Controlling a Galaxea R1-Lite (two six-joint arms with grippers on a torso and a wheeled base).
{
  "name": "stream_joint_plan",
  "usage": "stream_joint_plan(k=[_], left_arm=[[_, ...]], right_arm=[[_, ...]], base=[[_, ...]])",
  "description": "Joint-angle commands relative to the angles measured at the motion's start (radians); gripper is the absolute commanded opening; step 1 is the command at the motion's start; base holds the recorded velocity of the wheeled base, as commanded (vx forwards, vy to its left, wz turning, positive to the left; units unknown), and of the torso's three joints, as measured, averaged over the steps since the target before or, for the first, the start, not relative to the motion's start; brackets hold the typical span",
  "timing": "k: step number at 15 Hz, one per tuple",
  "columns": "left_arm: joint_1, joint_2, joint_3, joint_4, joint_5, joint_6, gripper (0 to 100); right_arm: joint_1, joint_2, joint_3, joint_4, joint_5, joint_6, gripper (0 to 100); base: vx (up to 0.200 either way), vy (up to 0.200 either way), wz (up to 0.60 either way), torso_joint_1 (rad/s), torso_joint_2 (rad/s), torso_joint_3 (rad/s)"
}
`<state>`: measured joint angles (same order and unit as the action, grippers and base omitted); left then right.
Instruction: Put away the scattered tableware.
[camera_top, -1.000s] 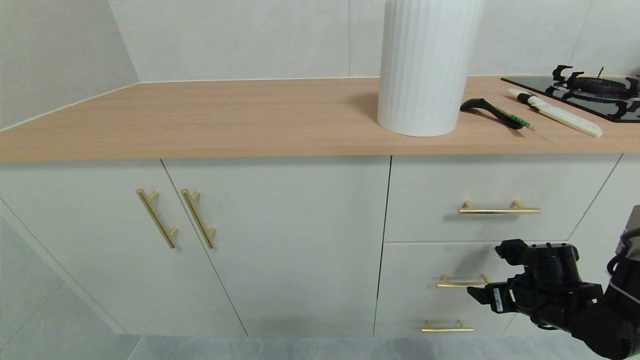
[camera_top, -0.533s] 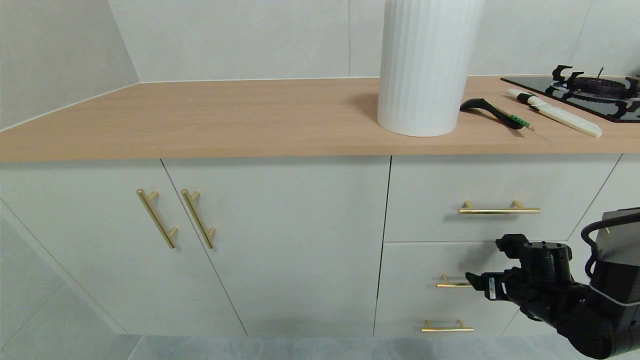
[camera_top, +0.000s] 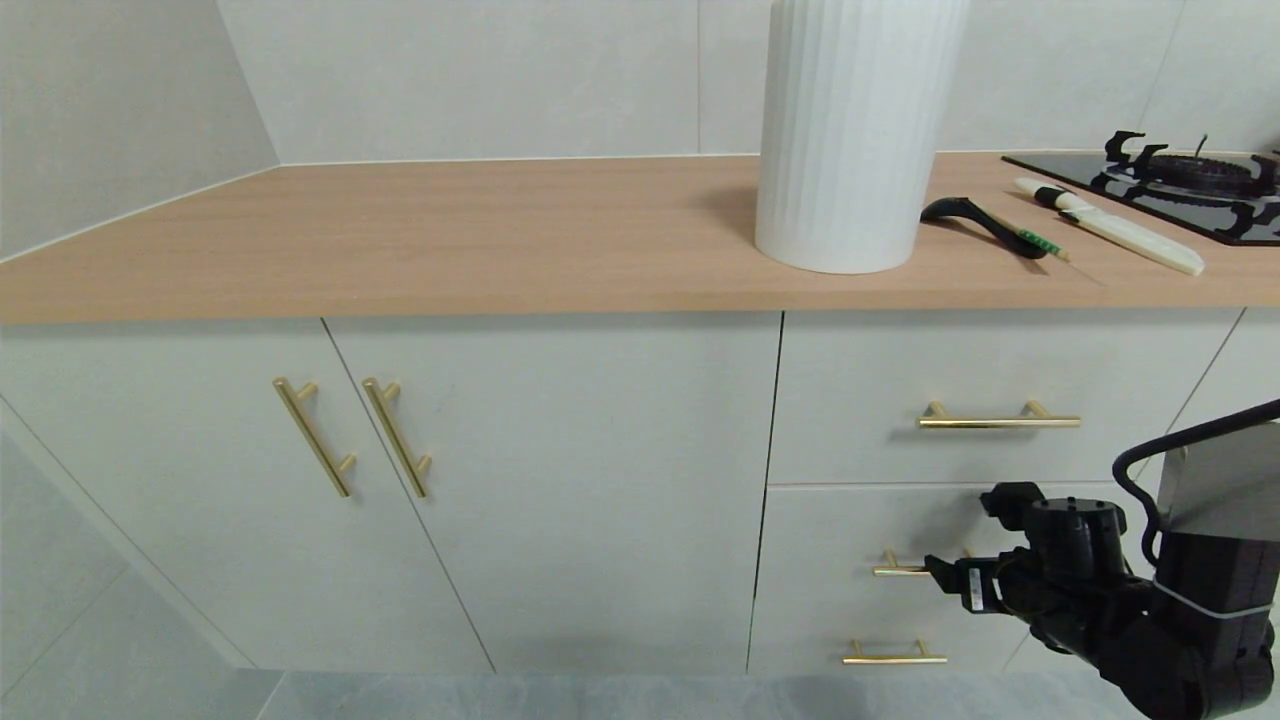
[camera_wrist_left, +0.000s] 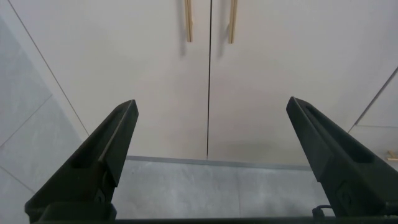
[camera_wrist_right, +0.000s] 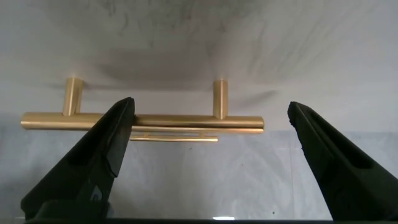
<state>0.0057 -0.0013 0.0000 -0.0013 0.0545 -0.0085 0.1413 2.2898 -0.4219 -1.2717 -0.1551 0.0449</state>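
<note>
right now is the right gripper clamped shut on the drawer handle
No, in the right wrist view the right gripper is wide open, and the gold drawer handle lies ahead of it, ungripped.

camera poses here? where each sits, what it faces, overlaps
Head: on the head, facing forward and down at counter and cabinet fronts; right arm and right claw show lower right, at the middle drawer handle.
Left wrist: on the left wrist, facing two door handles and floor; open left claw frames it.
Right wrist: on the right wrist, close on that drawer handle, framed by the open right claw.
Shared: drawer handle in head and right wrist; door handles in head and left wrist.
</note>
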Motion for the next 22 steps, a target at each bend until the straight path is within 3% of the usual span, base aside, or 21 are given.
stream_joint_plan(k=[1, 8, 11, 14, 17, 22], left_arm=[[0.0, 0.001, 0.0, 0.0, 0.001, -0.001, 100], [0.0, 0.001, 0.0, 0.0, 0.001, -0.001, 100], [0.0, 0.001, 0.0, 0.0, 0.001, -0.001, 100], [0.0, 0.001, 0.0, 0.0, 0.001, -0.001, 100], [0.0, 0.001, 0.0, 0.0, 0.001, -0.001, 100], [0.0, 0.001, 0.0, 0.0, 0.001, -0.001, 100]], right_arm=[[0.001, 0.007, -0.001, 0.006, 0.0, 0.0, 100], [0.001, -0.079, 0.077, 0.031, 0.009, -0.069, 100], [0.032, -0.435, 0.072, 0.417, 0.049, -0.086, 100], [0.069, -0.767, -0.067, 0.905, 0.131, -0.079, 100], [0.073, -0.856, -0.126, 0.95, 0.127, -0.068, 100], [0.07, -0.661, -0.255, 0.922, 0.12, -0.053, 100]], base=[[0.0, 0.0, 0.0, 0.0, 0.0, 0.0], [0.0, 0.0, 0.0, 0.0, 0.0, 0.0], [0.0, 0.0, 0.0, 0.0, 0.0, 0.0], [0.0, 0.0, 0.0, 0.0, 0.0, 0.0], [0.0, 0.0, 0.0, 0.0, 0.0, 0.0], [0.0, 0.0, 0.0, 0.0, 0.0, 0.0]])
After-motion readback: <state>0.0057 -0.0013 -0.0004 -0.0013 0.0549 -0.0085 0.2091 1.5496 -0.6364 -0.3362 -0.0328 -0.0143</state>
